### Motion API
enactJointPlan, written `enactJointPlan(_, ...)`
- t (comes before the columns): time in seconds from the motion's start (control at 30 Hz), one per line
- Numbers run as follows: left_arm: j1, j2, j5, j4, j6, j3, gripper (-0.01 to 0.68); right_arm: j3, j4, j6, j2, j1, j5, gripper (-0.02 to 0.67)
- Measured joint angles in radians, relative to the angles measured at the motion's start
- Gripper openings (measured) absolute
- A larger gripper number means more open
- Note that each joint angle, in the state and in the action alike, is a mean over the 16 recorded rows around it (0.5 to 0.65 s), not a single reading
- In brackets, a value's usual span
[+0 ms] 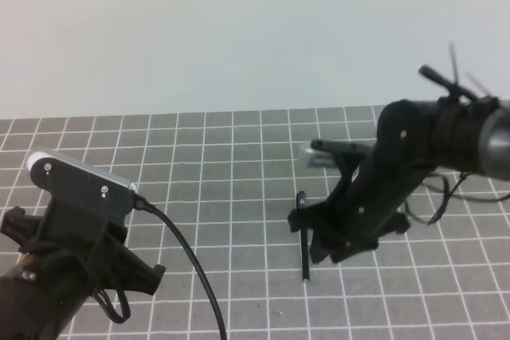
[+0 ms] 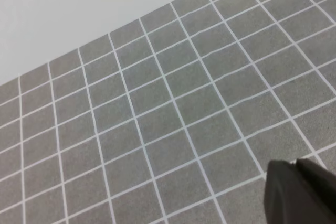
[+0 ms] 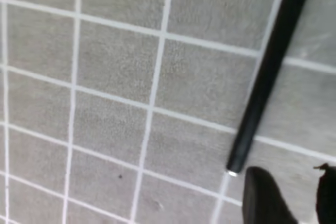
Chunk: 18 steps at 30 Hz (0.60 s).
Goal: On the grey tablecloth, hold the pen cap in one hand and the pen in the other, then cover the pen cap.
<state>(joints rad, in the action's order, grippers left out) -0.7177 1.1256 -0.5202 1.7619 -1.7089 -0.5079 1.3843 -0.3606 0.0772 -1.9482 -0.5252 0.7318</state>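
Pen lies lengthwise just left of right gripper, jaws spread, empty; left gripper pressed together, far.

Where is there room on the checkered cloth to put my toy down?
Bare patches: the grey gridded tablecloth between the left arm's camera and the thin black pen, and the far strip toward the white wall. It is crowded around the pen, beside the right claw.

the pen lies on the grey tablecloth, right hand low just beside it.
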Motion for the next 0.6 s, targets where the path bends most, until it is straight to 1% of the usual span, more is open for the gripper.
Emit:
enactJointPlan(0.13, 0.0, 0.0, 0.006, -0.002, 0.004, 0.0, 0.001, 0.0, 0.056, -0.013, 0.075, 0.0, 0.014, 0.216)
enactJointPlan(0.33, 0.0, 0.0, 0.021, -0.027, 0.036, 0.001, 0.001, 0.0, 0.166, -0.022, 0.229, 0.0, 0.039, 0.131)
enactJointPlan(0.5, 0.0, -0.001, 0.032, -0.095, 0.105, 0.001, 0.001, -0.016, 0.249, -0.023, 0.378, -0.002, 0.052, 0.058)
enactJointPlan(0.6, 0.0, -0.003, 0.035, -0.154, 0.158, 0.002, 0.001, -0.049, 0.291, -0.023, 0.476, -0.004, 0.045, 0.025)
